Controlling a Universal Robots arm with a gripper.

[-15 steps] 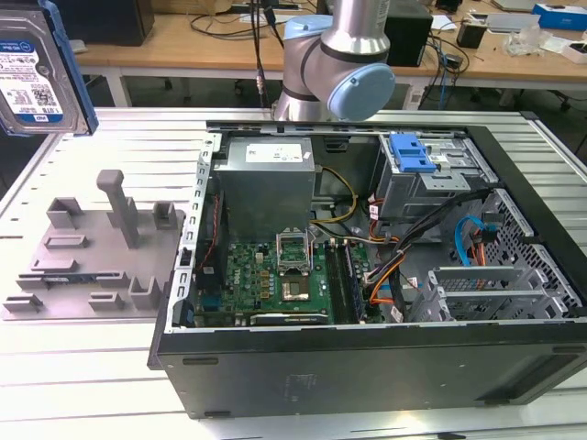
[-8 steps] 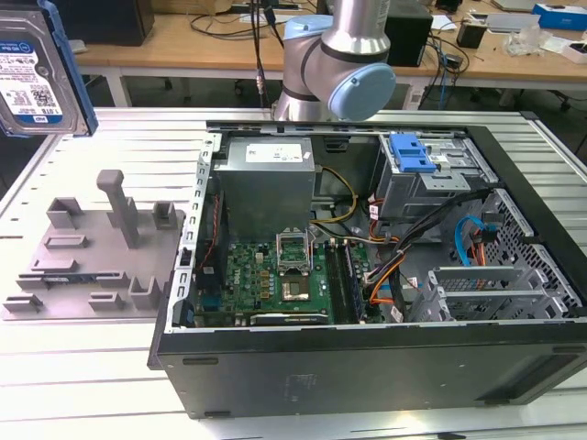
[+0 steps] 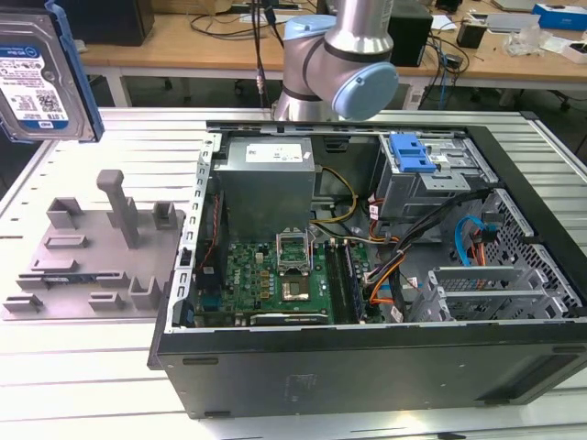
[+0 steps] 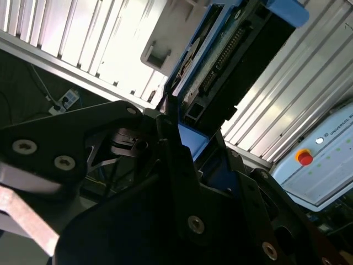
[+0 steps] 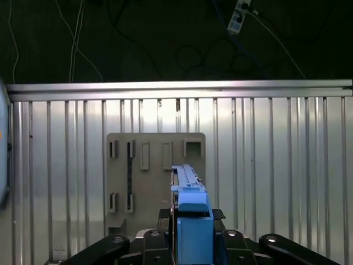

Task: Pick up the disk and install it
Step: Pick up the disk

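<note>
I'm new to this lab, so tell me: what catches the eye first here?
The disk stands out first, held aloft at the exterior view's upper left and gripped by the hand. Next comes the open computer case at the centre, with the grey fixture beside it on the exterior view's left.

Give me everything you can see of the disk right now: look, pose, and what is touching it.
The disk is a flat silver-grey metal drive with a white-and-blue label, framed by a blue plastic carrier rail. It hangs in the air at the exterior view's left, above the grey fixture and touching neither it nor the table. In the first wrist view it stands edge-on, clamped in the gripper. The second wrist view shows its dark underside and a connector row.
</note>
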